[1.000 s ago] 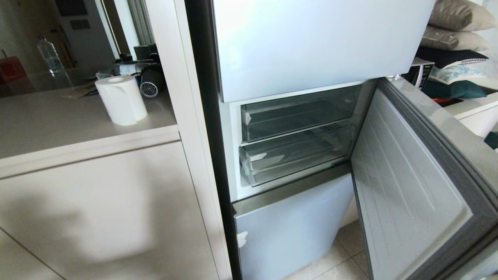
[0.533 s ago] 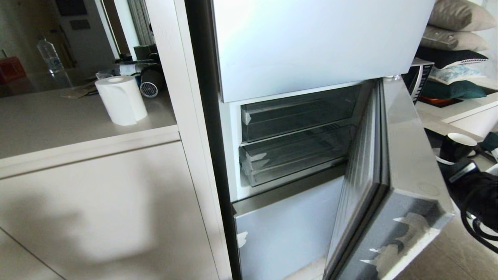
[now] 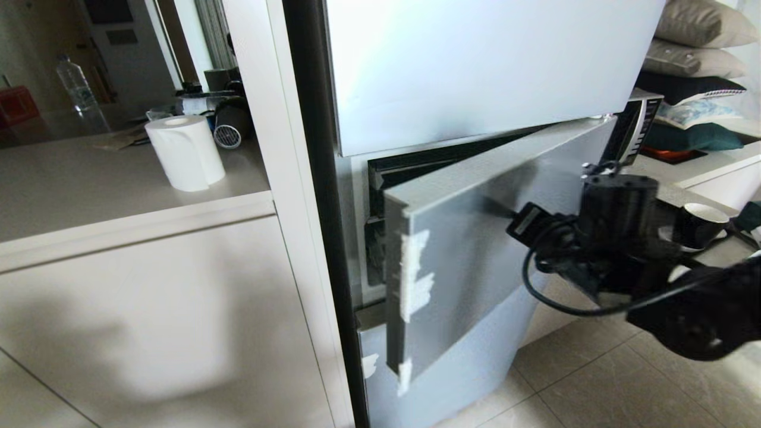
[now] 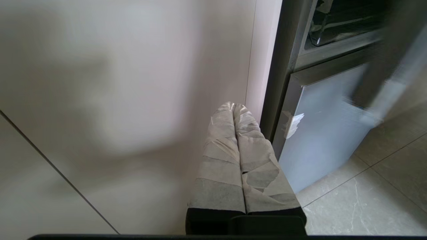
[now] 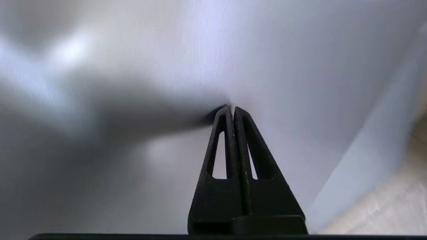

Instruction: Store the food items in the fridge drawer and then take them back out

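While the right end effector (image 5: 231, 110), clenched and empty, pressed on the fridge door (image 3: 475, 238), closing appeared underway; next, pushing that door fully against the fridge seemed needed.

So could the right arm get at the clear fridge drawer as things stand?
Probably not: the middle fridge door stands nearly closed across the fridge drawer, and the shut right pincer presses against that door's outside.

fridge drawer (image 3: 376, 178) — seemingly shut, mostly door-hidden
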Controlling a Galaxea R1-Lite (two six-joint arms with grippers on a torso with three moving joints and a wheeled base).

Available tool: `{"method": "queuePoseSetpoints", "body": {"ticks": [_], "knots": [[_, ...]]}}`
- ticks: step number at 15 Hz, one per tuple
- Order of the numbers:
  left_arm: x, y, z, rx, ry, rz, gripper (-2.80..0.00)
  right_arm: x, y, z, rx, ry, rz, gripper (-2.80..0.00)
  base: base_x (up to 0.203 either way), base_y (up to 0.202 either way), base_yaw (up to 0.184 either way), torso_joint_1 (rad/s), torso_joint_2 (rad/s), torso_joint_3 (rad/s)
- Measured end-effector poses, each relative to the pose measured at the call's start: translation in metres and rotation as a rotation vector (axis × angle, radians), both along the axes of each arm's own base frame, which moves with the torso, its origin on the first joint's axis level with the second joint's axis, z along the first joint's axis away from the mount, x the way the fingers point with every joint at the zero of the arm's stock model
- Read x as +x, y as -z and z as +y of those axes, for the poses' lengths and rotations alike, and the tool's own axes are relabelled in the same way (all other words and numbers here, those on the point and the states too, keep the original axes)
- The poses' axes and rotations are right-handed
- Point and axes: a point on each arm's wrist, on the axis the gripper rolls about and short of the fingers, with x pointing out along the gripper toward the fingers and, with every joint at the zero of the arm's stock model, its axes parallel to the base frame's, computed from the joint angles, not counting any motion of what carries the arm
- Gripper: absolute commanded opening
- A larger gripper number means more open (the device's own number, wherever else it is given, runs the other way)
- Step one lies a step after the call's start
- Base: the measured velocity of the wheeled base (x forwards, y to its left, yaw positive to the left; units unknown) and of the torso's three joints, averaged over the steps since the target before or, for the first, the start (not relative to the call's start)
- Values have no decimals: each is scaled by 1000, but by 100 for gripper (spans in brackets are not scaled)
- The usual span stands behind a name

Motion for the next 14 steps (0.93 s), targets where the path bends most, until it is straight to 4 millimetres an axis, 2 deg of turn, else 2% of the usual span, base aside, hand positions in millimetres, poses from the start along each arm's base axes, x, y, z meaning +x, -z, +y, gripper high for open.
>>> {"method": "queuePoseSetpoints", "body": {"ticks": [3,4,6,8,9,11,14], "knots": [[0,0,0,0,0,0,-280,48,10,39,-58,-11,-44,-280,0,0,0,0,0,0],[0,0,0,0,0,0,-280,55,17,44,-74,-13,-40,-280,0,0,0,0,0,0],[0,0,0,0,0,0,-280,51,26,43,-99,-20,-10,-280,0,0,0,0,0,0],[0,0,0,0,0,0,-280,28,17,32,-118,-44,0,-280,0,0,0,0,0,0],[0,0,0,0,0,0,-280,9,8,24,-133,-61,-6,-280,0,0,0,0,0,0],[0,0,0,0,0,0,-280,-35,-9,2,-172,-78,-25,-280,0,0,0,0,0,0],[0,0,0,0,0,0,-280,-117,-26,-46,-231,-33,-73,-280,0,0,0,0,0,0]]}}
